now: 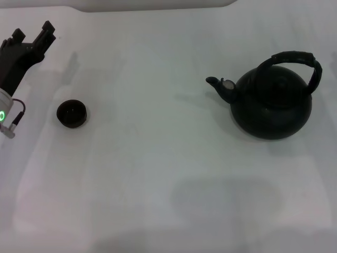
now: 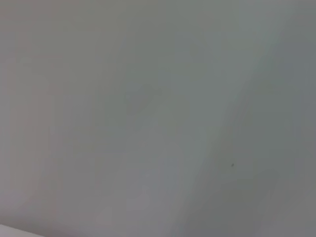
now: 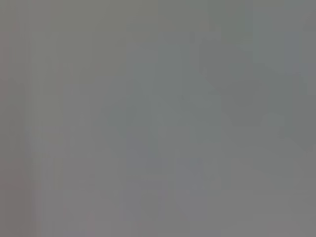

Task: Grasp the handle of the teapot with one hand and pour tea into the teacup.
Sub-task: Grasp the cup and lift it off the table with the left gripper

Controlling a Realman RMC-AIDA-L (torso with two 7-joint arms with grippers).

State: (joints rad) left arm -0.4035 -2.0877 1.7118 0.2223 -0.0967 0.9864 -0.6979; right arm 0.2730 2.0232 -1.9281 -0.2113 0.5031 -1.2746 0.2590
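The round matte black teapot (image 1: pixel 271 105) stands upright on the white table at the right, its short spout (image 1: pixel 220 86) pointing left towards the teacup. Its thick black arched handle (image 1: pixel 296 57) rises over the lid. The tiny black teacup (image 1: pixel 71 113) sits at the left, far from the pot. My left gripper (image 1: pixel 33 31) hangs at the far left, behind and left of the teacup, open and empty. My right gripper is out of view. Both wrist views show only blank pale surface.
The white table (image 1: pixel 158 158) spreads between cup and pot. Its far edge runs along the top of the head view. A green light glows on my left arm (image 1: pixel 2 116).
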